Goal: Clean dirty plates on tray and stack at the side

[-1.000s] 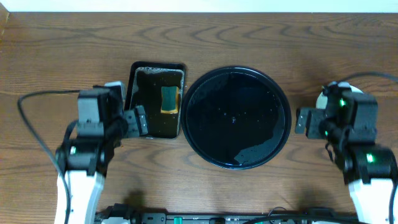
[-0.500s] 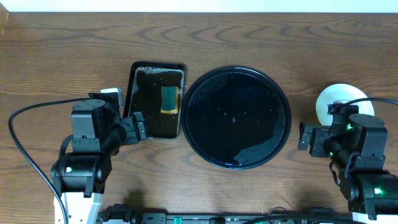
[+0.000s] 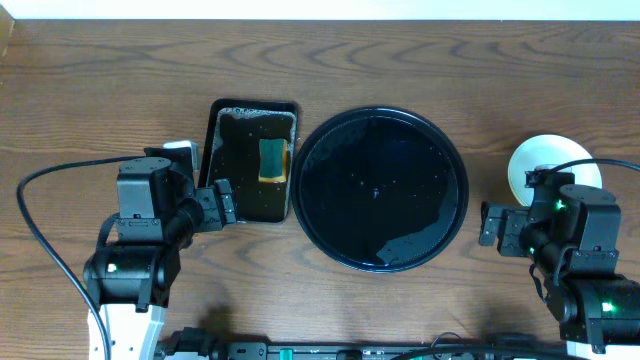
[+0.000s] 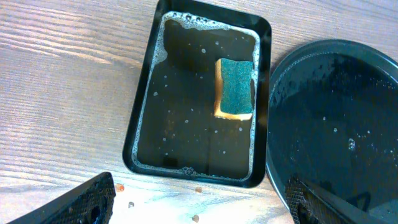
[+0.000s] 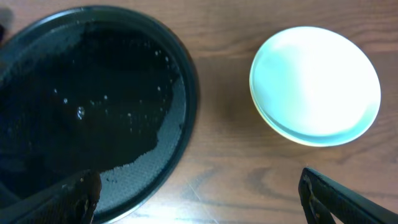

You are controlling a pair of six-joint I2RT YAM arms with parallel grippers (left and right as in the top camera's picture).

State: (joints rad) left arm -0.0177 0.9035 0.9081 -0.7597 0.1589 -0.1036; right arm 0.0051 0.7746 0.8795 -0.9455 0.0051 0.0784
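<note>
My left pincer is spread wide and grips nothing. Its two fingertips show at the bottom corners of my left wrist view, over the table just short of the small tray. That small tray is rectangular and black. It holds a shallow layer of water, with foam along its far and left walls. A sponge lies in it, green side up with a yellow layer beneath, close to the right wall in the far half. A few orange-brown crumbs sit on the wood by its near edge. Just beside it on the right is the tray, round and glossy black, wet with drops and a patchy film of water.

My right pincer is wide too and grips nothing, its fingertips at the bottom corners of my right wrist view. One fingertip is over the tray's near rim, the other over the wood nearer to me than the plates. The plates are stacked on the table to the right of the tray, apart from it. A mint one lies on top with a clean face, and a pale yellow edge shows under it on the near side. I cannot count the pile. From overhead, my right arm covers the pile's near part.
</note>
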